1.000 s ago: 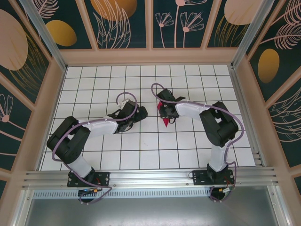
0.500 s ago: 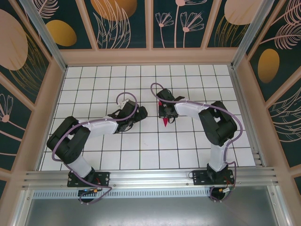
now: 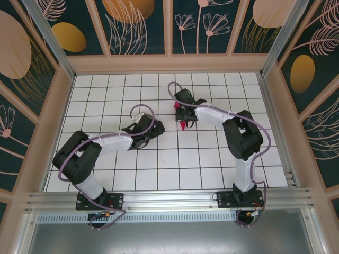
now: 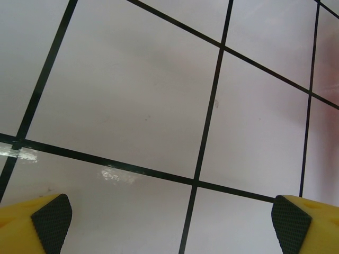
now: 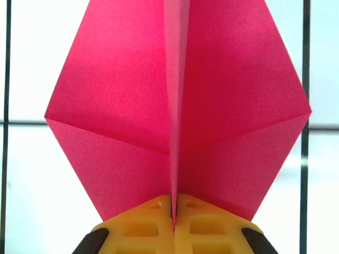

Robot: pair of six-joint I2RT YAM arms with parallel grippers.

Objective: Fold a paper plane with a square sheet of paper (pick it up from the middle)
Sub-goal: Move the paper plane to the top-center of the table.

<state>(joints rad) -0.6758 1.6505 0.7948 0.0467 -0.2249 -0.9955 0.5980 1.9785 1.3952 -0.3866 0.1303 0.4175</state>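
- In the top view, your right hand [image 3: 183,115] sits a little right of centre, in the upper middle of the frame, over the white tiled worktop [image 3: 106,95].
- It is clenched on the paper plane [image 3: 183,125]. A magenta-pink point sticks out below the hand toward the lower frame, and a smaller pink patch shows at the hand's upper left.
- In the right wrist view, you see the right hand [image 5: 174,211] at the bottom centre. Its yellow fingers [image 5: 143,227] are pressed together with the plane's middle fold pinched between them.
- The paper plane [image 5: 180,106] fans upward from that grip. Two pink flaps spread left and right of a vertical centre crease, widest around mid-frame, then narrow toward the top edge.
- A diagonal crease runs down each flap toward the centre.
- You cannot tell from these views whether the plane's tip touches the worktop or hangs just above it.
- In the top view, your left hand [image 3: 153,128] is left of centre, well apart from the plane and a little lower in the frame than the right hand.
- In the left wrist view, the left hand [image 4: 170,219] is released, jaws spread wide. One yellow finger [image 4: 42,219] with a black pad sits in the lower left corner and the other in the lower right.
- Between them you see bare white tile and black grid lines [image 4: 206,121]. A faint pink tint shows at the far right edge.
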